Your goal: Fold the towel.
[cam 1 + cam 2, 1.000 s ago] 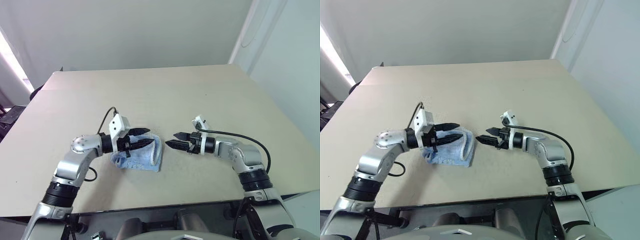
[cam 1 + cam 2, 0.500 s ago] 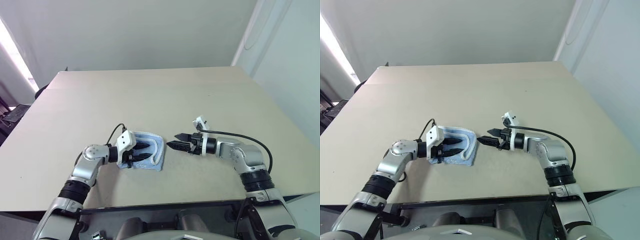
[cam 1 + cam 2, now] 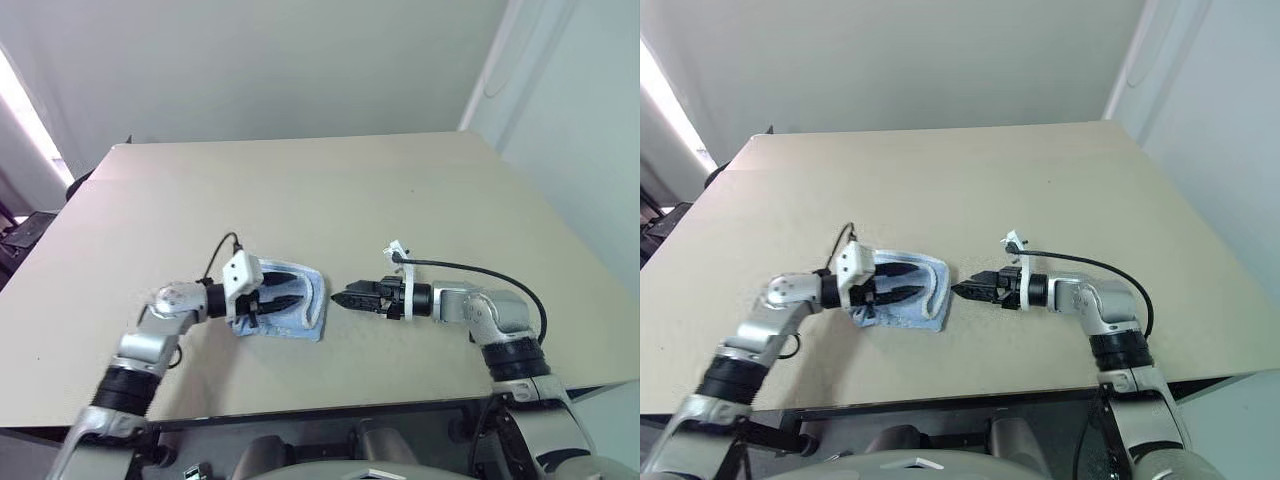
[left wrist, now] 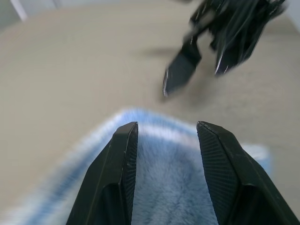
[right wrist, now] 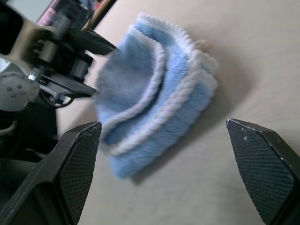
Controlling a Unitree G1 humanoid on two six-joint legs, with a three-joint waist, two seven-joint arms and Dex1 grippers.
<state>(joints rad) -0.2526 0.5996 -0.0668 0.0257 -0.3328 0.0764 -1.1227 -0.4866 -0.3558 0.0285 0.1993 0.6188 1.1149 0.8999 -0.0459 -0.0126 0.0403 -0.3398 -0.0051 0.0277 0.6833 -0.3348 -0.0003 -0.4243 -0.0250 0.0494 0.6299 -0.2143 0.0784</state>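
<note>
Under the spread-fingered left gripper (image 3: 283, 290), the towel (image 3: 305, 317); wide-open right gripper (image 3: 343, 296) just beside.

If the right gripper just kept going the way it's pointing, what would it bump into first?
Most likely the towel: the right gripper points at its near edge across bare table. Its height above the table is unclear.

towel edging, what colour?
White, stitched along the borders of the light-blue towel. It shows best in the right wrist view.
</note>
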